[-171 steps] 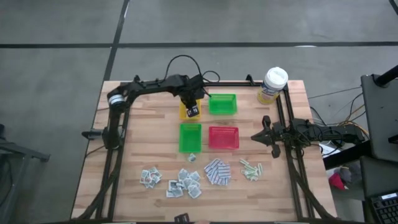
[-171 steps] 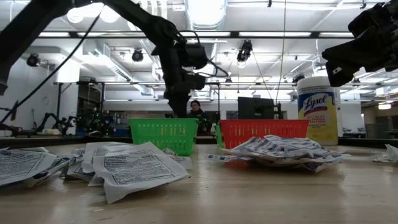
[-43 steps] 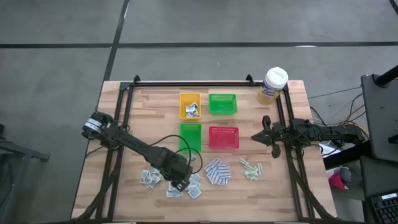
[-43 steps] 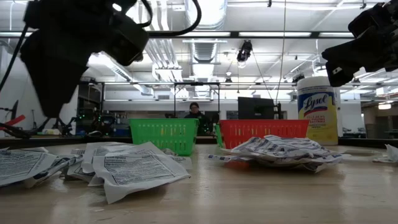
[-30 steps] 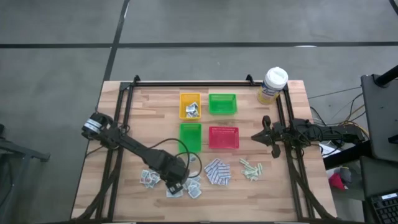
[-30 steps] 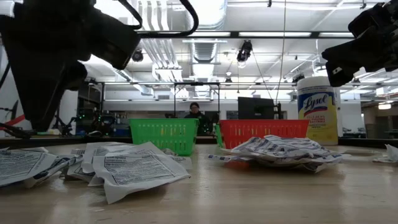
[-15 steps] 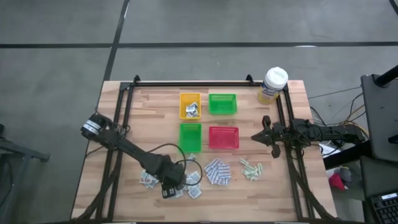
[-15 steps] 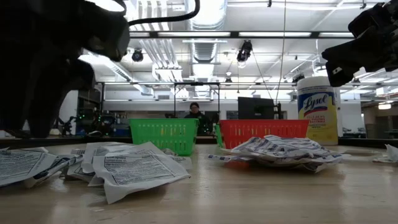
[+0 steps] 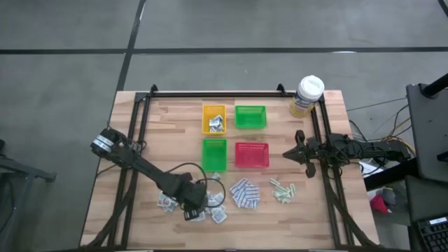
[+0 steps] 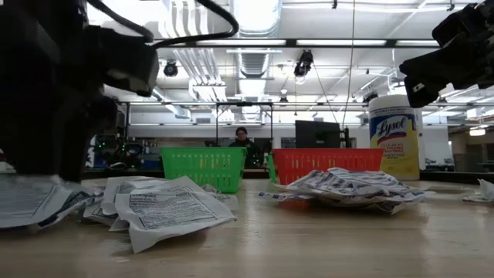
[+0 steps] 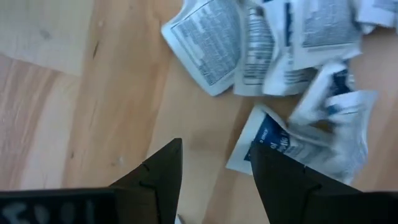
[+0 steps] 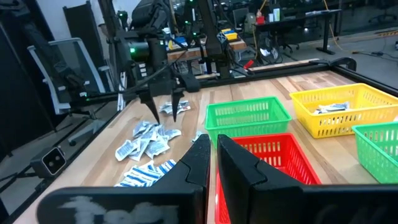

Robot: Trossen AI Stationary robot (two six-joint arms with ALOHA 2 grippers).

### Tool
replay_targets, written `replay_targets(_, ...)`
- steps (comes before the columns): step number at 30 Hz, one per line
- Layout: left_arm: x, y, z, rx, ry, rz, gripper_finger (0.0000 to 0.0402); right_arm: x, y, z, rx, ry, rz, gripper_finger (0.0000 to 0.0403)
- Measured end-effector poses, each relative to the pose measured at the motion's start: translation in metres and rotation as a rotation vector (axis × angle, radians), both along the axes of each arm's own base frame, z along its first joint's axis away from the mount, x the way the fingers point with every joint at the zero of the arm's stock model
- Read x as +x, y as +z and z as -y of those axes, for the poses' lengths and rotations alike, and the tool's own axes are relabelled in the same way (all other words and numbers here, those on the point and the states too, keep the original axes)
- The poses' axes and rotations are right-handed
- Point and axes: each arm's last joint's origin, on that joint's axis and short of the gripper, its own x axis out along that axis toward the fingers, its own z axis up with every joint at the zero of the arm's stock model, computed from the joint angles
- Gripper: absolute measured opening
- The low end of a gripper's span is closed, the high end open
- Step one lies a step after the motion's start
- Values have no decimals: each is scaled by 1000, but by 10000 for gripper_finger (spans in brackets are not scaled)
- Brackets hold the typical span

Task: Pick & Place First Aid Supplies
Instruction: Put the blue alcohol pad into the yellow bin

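White-grey sachets (image 9: 203, 204) lie heaped at the worktop's (image 9: 154, 147) near edge, left of centre, crumpled and overlapping, print side up. A few more lie a little to their left (image 9: 166, 202). To their right sits a fan of blue-and-white pads (image 9: 244, 194), and further right a few pale green strips (image 9: 283, 190). Another few sachets lie in the yellow tray (image 9: 214, 120).

Behind the piles stand four trays: yellow and a green tray (image 9: 250, 117) at the back, a second green one (image 9: 214, 155) and a red tray (image 9: 251, 155) in front. The yellow canister (image 9: 306, 96) stands at the far right corner. Across the room, at low level, a person (image 10: 242, 137) sits beyond the trays.

The left arm stretches diagonally from its base at the left edge, wrist bent down over the sachet heap. The left hand (image 11: 211, 168) points straight down with its fingers partly open, nothing between them; bare wood shows in the gap. One finger (image 11: 277, 171) stands over the corner of a blue-printed sachet (image 11: 286, 140); the other (image 11: 163, 168) is over plain wood. Whether the tips touch the worktop, I cannot tell.

The right arm waits at the right edge, its hand (image 9: 289, 153) aimed at the red tray, fingers close together and holding nothing.
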Motion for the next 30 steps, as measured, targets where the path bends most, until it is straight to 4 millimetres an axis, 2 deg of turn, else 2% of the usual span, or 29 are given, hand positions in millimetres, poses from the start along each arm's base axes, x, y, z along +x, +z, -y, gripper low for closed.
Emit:
replay_targets(9,-2,-11,-5,59,-10,-7,181,0,0,0,0,0,0,28)
replay_targets(18,-3,-2,-19,187,34,-37,181,0,0,0,0,0,0,28)
replay_targets(25,-1,13,-19,165,41,-6,181,0,0,0,0,0,0,28)
replay_targets(30,-2,9,-19,141,-10,-9,181,0,0,0,0,0,0,28)
